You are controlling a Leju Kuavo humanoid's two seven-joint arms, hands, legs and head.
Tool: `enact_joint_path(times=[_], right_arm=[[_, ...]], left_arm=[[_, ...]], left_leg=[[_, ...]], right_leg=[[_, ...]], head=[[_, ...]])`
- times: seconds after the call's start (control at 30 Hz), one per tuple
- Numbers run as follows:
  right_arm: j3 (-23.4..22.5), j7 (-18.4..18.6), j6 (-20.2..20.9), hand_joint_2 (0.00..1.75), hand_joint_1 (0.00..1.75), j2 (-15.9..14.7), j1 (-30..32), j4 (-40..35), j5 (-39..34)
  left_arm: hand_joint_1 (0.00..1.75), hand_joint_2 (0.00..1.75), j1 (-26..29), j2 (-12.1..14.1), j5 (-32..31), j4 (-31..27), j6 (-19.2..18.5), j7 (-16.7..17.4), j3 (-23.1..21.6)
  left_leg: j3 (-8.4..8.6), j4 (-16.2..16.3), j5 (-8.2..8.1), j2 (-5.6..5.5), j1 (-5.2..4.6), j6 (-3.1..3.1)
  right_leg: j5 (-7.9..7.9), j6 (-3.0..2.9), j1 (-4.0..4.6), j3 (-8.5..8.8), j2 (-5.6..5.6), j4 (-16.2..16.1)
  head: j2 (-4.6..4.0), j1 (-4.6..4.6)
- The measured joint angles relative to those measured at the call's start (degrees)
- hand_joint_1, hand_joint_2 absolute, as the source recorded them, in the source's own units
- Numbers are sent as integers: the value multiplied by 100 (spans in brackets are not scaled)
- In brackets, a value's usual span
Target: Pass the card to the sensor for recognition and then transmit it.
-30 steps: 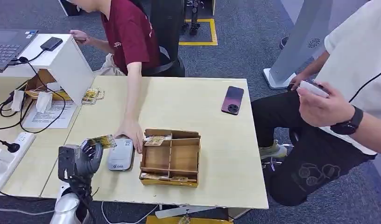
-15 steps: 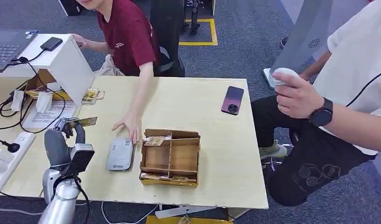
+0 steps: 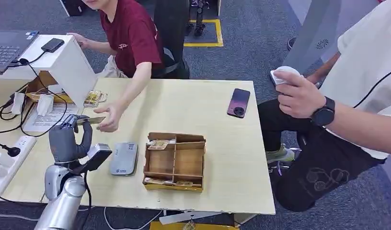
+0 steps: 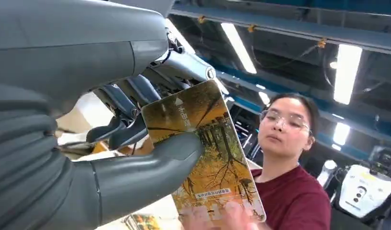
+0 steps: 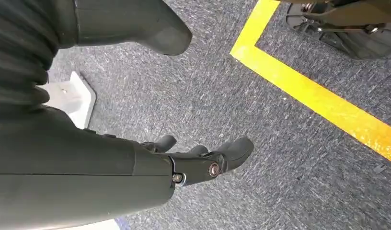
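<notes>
The robot's left hand (image 3: 69, 139) is raised over the left part of the pale wooden tabletop (image 3: 222, 158), gripping a thin card printed with golden autumn trees (image 3: 90, 120). In the left wrist view the card (image 4: 203, 153) is pinched between the thick grey thumb and the darker fingers (image 4: 119, 103) behind it, its free end pointing away from the hand. At that far end the hand of a person in a dark red shirt (image 3: 107, 116) touches the card. Just right of the robot's hand, a flat grey card sensor with rounded corners (image 3: 123, 158) lies on the tabletop, apart from the card. Beside it stands an open brown wooden box with compartments (image 3: 175, 162). Farther right lies a dark red phone (image 3: 238, 102). The right hand (image 5: 203, 158) hangs over grey carpet (image 5: 260, 124), fingers loosely spread and holding nothing.
</notes>
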Motion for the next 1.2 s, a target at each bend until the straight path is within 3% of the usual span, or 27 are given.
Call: enact_joint_path(times=[0.2,0.23,0.53,0.67,0.8,1.0,1.07,1.2], right_arm=[[0,0,2,175,0,-28,-7,0,42],[0,2,4,175,0,-31,-8,0,42],[0,4,2,175,0,-33,-8,0,61],[-7,4,-7,175,0,-33,-9,0,42],[-52,7,-7,175,0,-33,23,0,-17],[-66,13,-7,175,0,-33,47,0,-20],[-70,42,2,175,0,-33,47,0,-20],[-131,55,4,175,0,-33,87,0,-28]], left_arm=[[175,175,-233,-7,-115,328,7,-164,96],[0,175,-244,-4,-112,359,7,-177,105],[0,175,-270,-7,380,488,-17,-79,109],[0,175,-267,13,779,492,-536,222,9],[0,175,114,179,1173,133,-1198,194,-140],[0,175,468,306,1265,-284,-1337,186,-197],[0,175,544,339,1258,-369,-1436,91,-241],[0,175,1184,562,1012,-1082,-2087,-321,-578]], left_leg=[[-1,0,0,1,0,0],[-1,0,0,1,0,0],[-1,0,0,3,0,0],[-2,0,0,1,0,0],[0,-1,-2,15,0,-1],[-7,-1,-3,10,0,-2],[-8,-1,-2,10,0,-2],[-3,-2,-5,19,0,-4]], right_leg=[[0,0,0,-1,1,1],[0,0,0,-1,1,0],[0,0,0,-3,2,0],[0,0,0,1,1,1],[0,0,0,-6,20,3],[-2,0,0,-12,12,2],[-2,0,0,-9,13,3],[-2,1,-1,-12,24,2]], head=[[0,0],[0,2],[0,0],[0,2],[0,0],[0,2],[0,2],[0,0]])
